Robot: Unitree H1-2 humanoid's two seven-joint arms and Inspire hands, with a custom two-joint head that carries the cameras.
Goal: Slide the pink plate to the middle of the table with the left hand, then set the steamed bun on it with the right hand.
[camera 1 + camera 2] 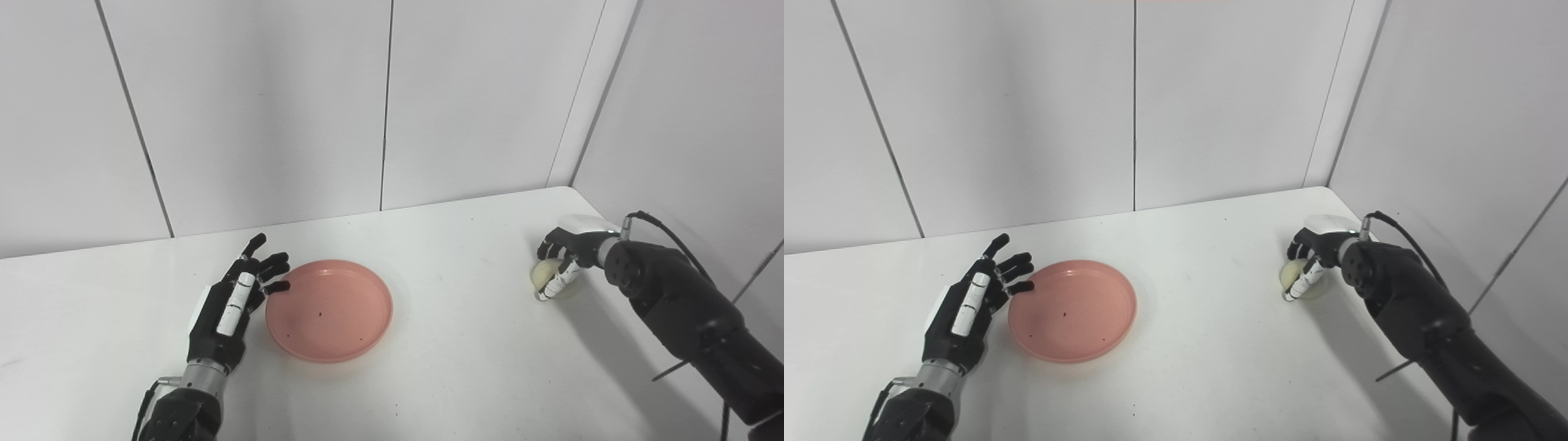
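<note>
Resting nearest the camera, the left robot hand (228,306) is lying just beside the left rim of the pink plate (329,309), its fingers (269,269) spread apart and holding nothing, the tips reaching to the plate's edge; whether they are actually touching it is hard to tell. The plate is sitting flat on the white desk (453,367), roughly at the middle of the surface by my reading, so the slide is looking done or close to it. It is appearing to be a shallow, stiff, probably plastic dish, likely light and smooth-bottomed, so it should be gliding easily under a sideways push on the rim and could overshoot if shoved hard; a few dark specks are lying in its well. Farther back and to the right, well apart from the plate, the right robot hand (566,260) is curling its fingers over the steamed bun (545,272), which is sitting on the desk near the far right corner. The grasp is looking closed around it, though how firmly is not showing. The bun is likely soft, light and easily dented, so I am judging that a gentle, wide wrap around its sides is suiting it better than a hard pinch.
</note>
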